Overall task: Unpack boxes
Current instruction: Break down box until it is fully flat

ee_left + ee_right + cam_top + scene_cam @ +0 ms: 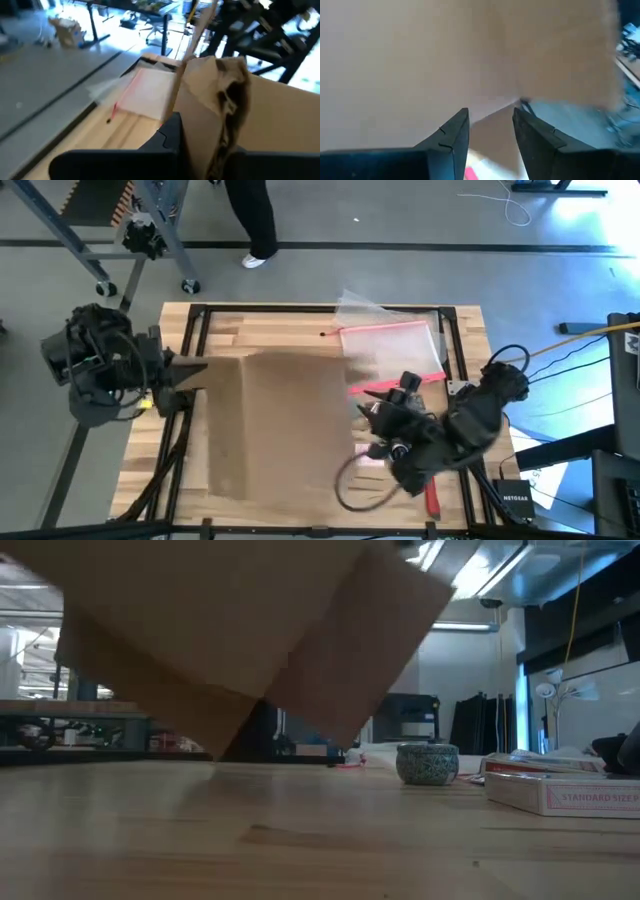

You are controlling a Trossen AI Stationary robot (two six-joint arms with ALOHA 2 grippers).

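The brown cardboard box (280,420) hangs tilted above the table's middle, with its lowest corner (222,748) just clear of the wood. At the box's left side my left gripper (186,375) is shut on a flap. My right gripper (372,418) stands open at the box's right side. Its fingers (451,136) point at the box's wall (470,55) with nothing between them, and I cannot tell whether they touch it. A clear pouch (392,340) with a pink-red zip edge lies flat on the table at the far right. My left gripper pinches the box's left flap (202,122) between its two fingers. That flap is crumpled and creased above the fingers (170,134). The fingers come about level from the table's left. The box hangs from this hold, tilted and lifted off the table.
A round patterned tin (427,762) and a flat white carton (565,792) sit on the table's right part. A red stick-like thing (432,498) and a black cable loop (352,485) lie near the right arm. A person's legs (256,220) stand beyond the far edge.
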